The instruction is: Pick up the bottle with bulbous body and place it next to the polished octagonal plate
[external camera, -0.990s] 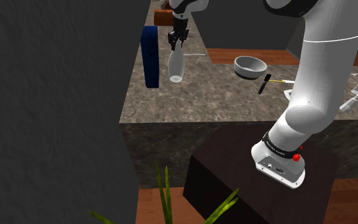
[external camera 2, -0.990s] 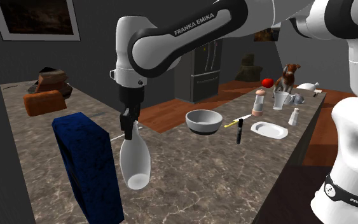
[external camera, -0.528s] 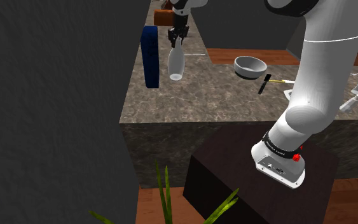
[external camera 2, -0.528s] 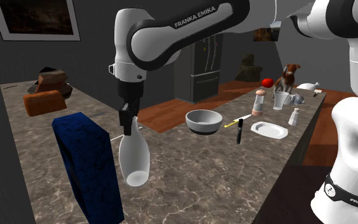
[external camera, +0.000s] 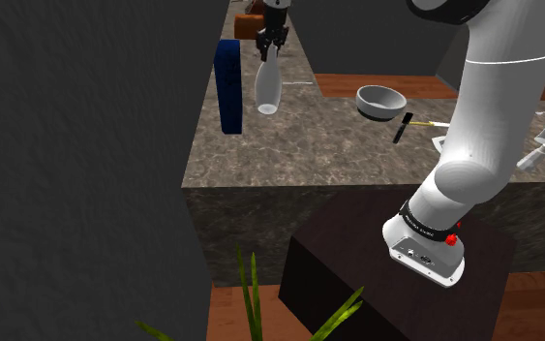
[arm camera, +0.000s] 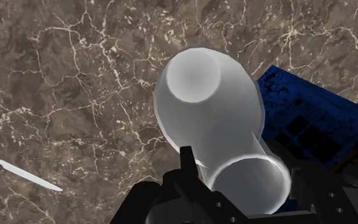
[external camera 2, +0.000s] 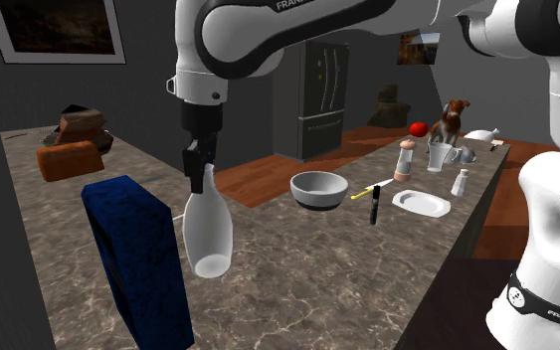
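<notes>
A brown marbled tabletop carries a grey bowl. Near the bowl stands a thin black stick-like object, and a white plate lies farther off on that same side. Well apart from the bowl, on its opposite side, a blue box stands upright.

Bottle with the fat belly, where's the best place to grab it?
By its thin neck, coming straight down from above, as the gripper does now. The bottle hangs upright, and its round body looks too wide to clasp, while the neck fits between the jaws.
</notes>
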Controlling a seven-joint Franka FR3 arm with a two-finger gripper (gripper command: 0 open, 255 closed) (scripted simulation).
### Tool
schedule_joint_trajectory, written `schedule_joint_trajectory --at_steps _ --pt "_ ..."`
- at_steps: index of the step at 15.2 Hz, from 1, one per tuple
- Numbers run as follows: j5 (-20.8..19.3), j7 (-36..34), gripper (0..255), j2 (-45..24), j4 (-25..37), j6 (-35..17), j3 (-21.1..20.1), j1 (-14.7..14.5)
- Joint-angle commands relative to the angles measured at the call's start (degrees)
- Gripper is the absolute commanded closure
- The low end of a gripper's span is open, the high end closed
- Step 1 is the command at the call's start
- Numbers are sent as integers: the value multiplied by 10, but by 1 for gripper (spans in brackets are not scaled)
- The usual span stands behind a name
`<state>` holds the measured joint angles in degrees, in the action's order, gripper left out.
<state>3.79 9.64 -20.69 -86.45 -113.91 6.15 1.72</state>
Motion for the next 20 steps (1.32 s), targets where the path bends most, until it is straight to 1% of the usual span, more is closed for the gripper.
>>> schedule_joint_trajectory --at_steps 1,6,9,13,20 --pt "0 0 255 4 11 15 0 0" --pt "-1 -1 255 5 42 47 1 1" --pt "-6 9 255 76 -38 37 6 5" --pt "-14 23 255 162 -127 35 13 11" --pt "-32 48 255 303 -243 59 29 27"
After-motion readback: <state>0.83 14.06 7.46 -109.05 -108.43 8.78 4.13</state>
